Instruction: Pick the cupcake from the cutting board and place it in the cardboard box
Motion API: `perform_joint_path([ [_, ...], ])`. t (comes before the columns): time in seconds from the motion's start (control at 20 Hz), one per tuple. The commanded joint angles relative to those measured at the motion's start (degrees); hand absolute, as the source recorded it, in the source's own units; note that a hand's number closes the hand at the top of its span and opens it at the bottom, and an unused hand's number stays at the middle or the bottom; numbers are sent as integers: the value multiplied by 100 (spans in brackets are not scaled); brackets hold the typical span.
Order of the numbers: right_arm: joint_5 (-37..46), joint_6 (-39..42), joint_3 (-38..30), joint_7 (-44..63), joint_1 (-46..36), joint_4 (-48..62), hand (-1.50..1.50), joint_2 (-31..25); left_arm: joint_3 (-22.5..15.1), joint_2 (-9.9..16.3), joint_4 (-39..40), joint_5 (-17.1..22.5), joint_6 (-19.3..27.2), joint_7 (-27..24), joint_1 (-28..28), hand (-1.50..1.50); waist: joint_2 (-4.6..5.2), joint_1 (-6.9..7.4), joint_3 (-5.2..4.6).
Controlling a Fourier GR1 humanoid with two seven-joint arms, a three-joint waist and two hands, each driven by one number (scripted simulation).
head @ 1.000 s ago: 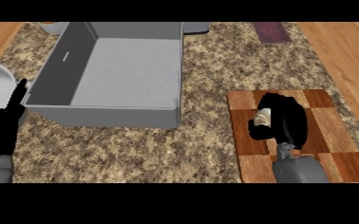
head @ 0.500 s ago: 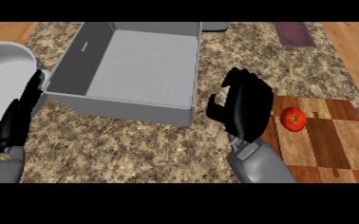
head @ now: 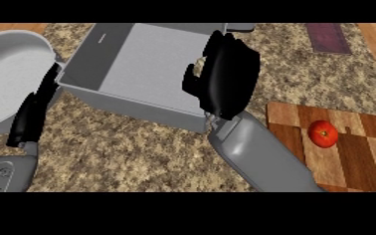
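Observation:
The cardboard box (head: 129,101) looks grey and open-topped and sits at the upper middle of the head view. My right hand (head: 228,77) hangs over the box's right rim with its fingers curled. The cupcake is mostly hidden inside that hand and only a small light bit shows between the fingers. The wooden cutting board (head: 294,124) lies at the lower right, behind the right forearm. My left hand (head: 33,114) rests at the left edge beside the box's left corner, fingers straight and holding nothing.
A red tomato (head: 323,133) sits on the cutting board. A white round bowl (head: 18,62) stands at the far left, close to the box and the left hand. A purple flat item (head: 328,37) lies at the top right. Speckled countertop spreads below the box.
My right hand lifted off the cutting board, fingers curled, and travelled left until it was over the box's right rim. That revealed the tomato. The left hand stayed put.

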Motion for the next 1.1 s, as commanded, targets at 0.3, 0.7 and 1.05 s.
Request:
perform_joint_path([
  [0.3,-872,-1098,-883,1159,-1342,1579,150,68,-86,-71,263,-74,-37,-55,-119,0,139,210,-14],
  [0.7,-1186,-1788,-1587,564,-1858,3221,150,68,-60,-65,231,-71,-49,126,-314,0,187,259,-7],
  [1.05,-1606,-2509,-2401,445,-1930,3984,-150,68,-176,-178,130,-186,60,58,-264,0,231,372,5],
])
